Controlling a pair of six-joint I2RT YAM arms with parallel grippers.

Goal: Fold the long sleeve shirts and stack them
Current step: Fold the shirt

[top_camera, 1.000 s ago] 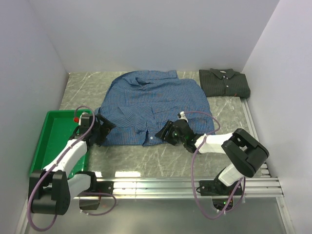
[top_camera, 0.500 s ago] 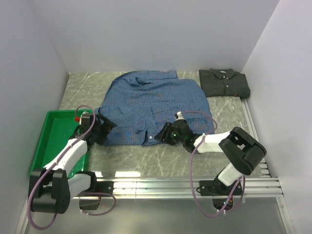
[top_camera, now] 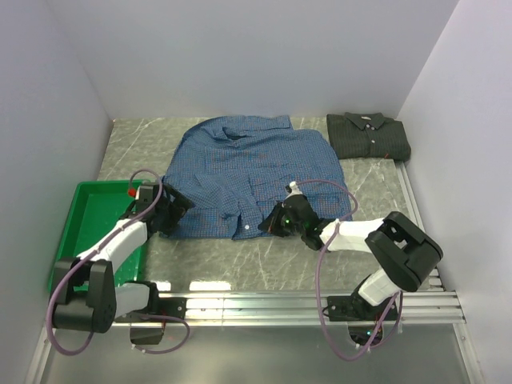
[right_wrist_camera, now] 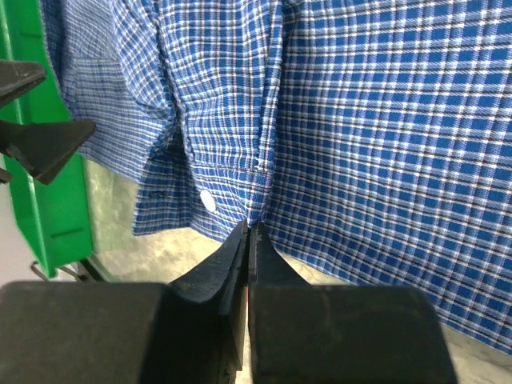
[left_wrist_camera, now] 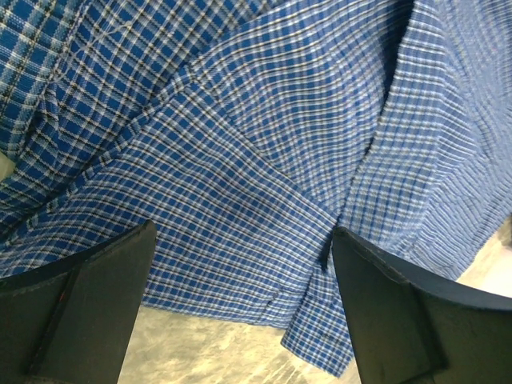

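Note:
The blue checked shirt (top_camera: 248,160) lies spread flat in the middle of the table, collar at the far side. The dark green-charcoal shirt (top_camera: 368,136) sits folded at the back right. My right gripper (top_camera: 268,224) is at the blue shirt's near hem. In the right wrist view its jaws are pressed together (right_wrist_camera: 250,228) on the hem edge beside a white button (right_wrist_camera: 208,200), and the cloth (right_wrist_camera: 384,120) puckers into the tips. My left gripper (top_camera: 172,210) is at the shirt's near left corner. It stands wide open (left_wrist_camera: 240,240) over the checked cloth (left_wrist_camera: 240,144).
A green plastic tray (top_camera: 84,224) lies on the left, just beside my left arm. White walls close in the left, back and right. A metal rail (top_camera: 320,304) runs along the near edge. Grey marbled tabletop (top_camera: 216,256) shows in front of the hem.
My right gripper has closed from part open to shut at the shirt's hem. My left gripper has shifted slightly right, further over the shirt, still open.

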